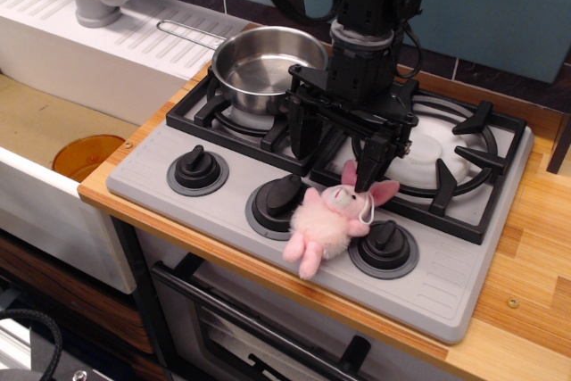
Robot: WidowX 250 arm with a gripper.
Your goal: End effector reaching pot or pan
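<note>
Wooden counter [526,247] – grey stove [294,247]

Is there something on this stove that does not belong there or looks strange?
Yes. A pink plush bunny lies on the stove's control panel, between two black knobs, one ear touching a finger of the open gripper. A soft toy is odd on a cooktop. The saucepan sits upright.

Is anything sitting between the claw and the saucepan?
No. In the only view, just bare black burner grate separates the claw from the saucepan. The pink plush bunny lies on its other side.
</note>
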